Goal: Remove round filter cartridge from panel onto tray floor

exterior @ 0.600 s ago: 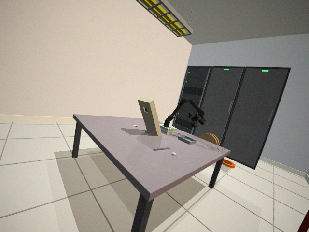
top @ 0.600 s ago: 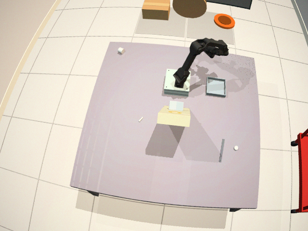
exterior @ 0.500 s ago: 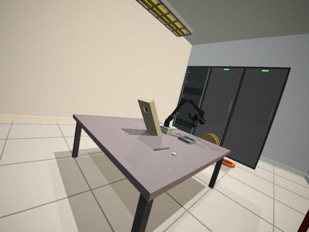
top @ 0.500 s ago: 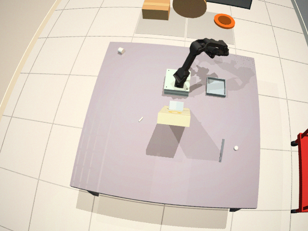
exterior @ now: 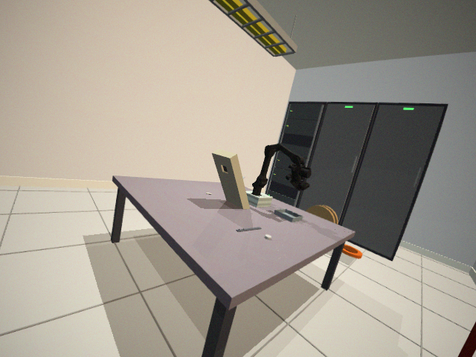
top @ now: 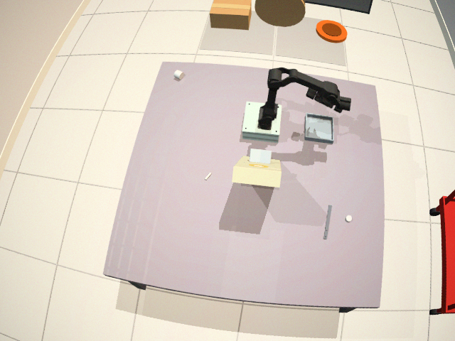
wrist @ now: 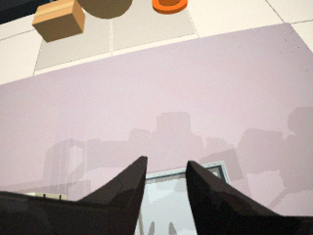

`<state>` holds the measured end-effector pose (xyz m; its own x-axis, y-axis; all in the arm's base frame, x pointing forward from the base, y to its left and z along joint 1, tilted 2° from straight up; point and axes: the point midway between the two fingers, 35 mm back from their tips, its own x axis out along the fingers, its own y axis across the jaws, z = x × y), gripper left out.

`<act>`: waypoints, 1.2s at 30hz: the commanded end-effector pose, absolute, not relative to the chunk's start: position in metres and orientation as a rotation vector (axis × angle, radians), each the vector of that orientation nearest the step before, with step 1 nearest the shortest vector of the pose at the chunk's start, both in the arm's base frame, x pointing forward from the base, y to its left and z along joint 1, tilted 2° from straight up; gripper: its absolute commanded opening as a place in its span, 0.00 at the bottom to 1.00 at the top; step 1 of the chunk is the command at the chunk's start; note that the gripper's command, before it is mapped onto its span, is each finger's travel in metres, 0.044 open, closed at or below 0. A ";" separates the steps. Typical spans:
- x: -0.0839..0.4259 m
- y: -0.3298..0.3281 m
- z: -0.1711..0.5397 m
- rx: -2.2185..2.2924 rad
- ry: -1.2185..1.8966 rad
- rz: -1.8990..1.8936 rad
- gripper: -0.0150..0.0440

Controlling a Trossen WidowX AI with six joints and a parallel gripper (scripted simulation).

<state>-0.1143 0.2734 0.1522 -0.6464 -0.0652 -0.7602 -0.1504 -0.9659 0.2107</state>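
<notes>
The worktop (top: 183, 234) (exterior: 215, 238) (wrist: 98, 113) is plain mauve. Toward one o'clock from its centre, the square tray (top: 318, 141) (exterior: 288, 216) (wrist: 166, 174) is blue-grey; the slanted panel (top: 257, 176) (exterior: 232, 180) is pale yellow.
</notes>
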 end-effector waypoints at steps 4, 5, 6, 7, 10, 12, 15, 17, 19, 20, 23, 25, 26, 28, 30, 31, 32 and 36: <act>0.004 0.287 0.165 -1.384 0.088 2.373 0.45; 0.021 0.285 0.168 -1.403 0.058 2.307 0.45; 0.038 0.283 0.171 -1.425 0.032 2.238 0.45; 0.055 0.279 0.174 -1.447 0.010 2.168 0.45; 0.104 0.263 0.184 -1.523 -0.036 1.953 0.45; 0.134 0.247 0.192 -1.578 -0.049 1.805 0.45; 0.176 0.216 0.204 -1.665 -0.042 1.578 0.45; 0.200 0.191 0.213 -1.725 -0.021 1.426 0.45; 0.220 0.164 0.223 -1.784 0.012 1.272 0.45; 0.228 0.149 0.228 -1.813 0.034 1.196 0.45; 0.248 0.102 0.243 -1.897 0.117 0.966 0.45; 0.254 0.069 0.254 -1.949 0.186 0.814 0.45; 0.256 0.052 0.259 -1.973 0.226 0.739 0.45; 0.256 0.030 0.266 -2.004 0.282 0.639 0.45; 0.256 0.027 0.267 -2.008 0.289 0.627 0.45; 0.256 0.027 0.267 -2.008 0.289 0.627 0.45; 0.256 0.027 0.267 -2.008 0.289 0.627 0.45; 0.256 0.027 0.267 -2.008 0.289 0.627 0.45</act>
